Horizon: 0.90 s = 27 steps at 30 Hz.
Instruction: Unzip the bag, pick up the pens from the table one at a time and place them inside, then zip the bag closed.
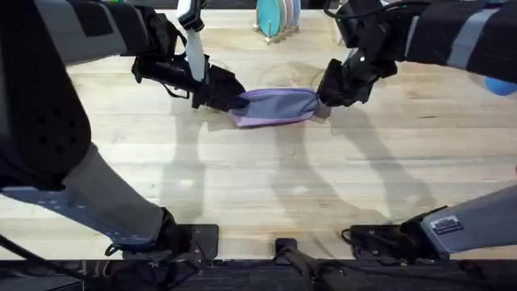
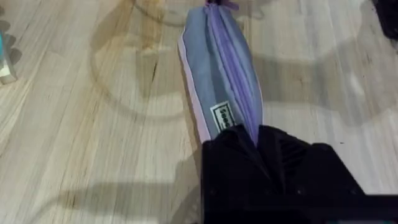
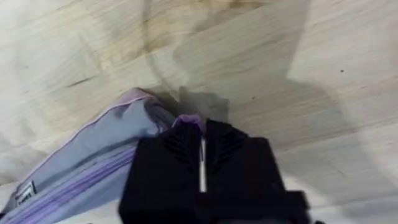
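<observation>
Right wrist view is showing the right pincer (image 3: 202,168) with its black fingers pressed nearly together on a small lilac tab, most likely the zipper pull, at one end of the bag (image 3: 93,168); only a thin bright slit is showing between them. At the bag's other end, the left pincer (image 2: 258,140) is clamping narrowly on the fabric just beside the small white label (image 2: 224,116), its fingers closed over the pouch's tip. Seen from overhead, the bag (image 1: 276,106) is lying stretched between the two pincers on the tabletop (image 1: 258,186), with the left pincer (image 1: 229,98) at one end and the right pincer (image 1: 325,101) at the other. The zipper (image 2: 229,68) is looking closed along the stretch in view, and the bag is looking filled, so the step in hand is probably the last of the zipping or a check on it. To do it well, the left pincer should be anchoring its end firmly while the right is drawing the pull straight along the zipper line, keeping the fabric taut and low so that the teeth are meeting cleanly and the slider is not snagging the lilac edge. Beyond the bag, a rack of round coloured discs (image 1: 277,18) is standing well apart.
</observation>
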Tool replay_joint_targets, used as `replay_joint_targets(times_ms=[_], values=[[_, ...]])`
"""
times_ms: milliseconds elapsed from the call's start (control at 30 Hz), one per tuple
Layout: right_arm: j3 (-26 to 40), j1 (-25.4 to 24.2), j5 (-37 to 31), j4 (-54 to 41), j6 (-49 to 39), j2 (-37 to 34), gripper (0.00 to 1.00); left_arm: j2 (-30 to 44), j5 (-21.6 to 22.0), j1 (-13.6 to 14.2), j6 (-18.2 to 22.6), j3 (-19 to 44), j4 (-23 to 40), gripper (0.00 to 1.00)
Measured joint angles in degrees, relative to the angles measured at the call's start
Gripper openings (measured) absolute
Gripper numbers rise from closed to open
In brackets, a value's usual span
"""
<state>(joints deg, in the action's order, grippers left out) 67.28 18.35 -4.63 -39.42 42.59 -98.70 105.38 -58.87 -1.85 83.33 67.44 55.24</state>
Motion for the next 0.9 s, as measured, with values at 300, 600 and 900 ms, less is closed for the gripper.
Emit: replay_joint_targets(times_ms=[300, 600, 900], values=[[1.53, -0.41, -7.63, -2.50, -8.29, 5.77, 0.987, 0.00, 1.66, -1.14, 0.02, 0.00, 0.02, 0.041], [2.33, 8.01, -8.86, -3.45, -14.12, 17.43, 0.995, 0.00, 1.72, -1.14, 0.05, 0.00, 0.04, 0.098], [2.35, 9.62, -9.10, -4.30, -15.04, 18.43, 0.996, 0.00, 1.68, -1.64, -0.28, 0.01, -0.25, 0.994]])
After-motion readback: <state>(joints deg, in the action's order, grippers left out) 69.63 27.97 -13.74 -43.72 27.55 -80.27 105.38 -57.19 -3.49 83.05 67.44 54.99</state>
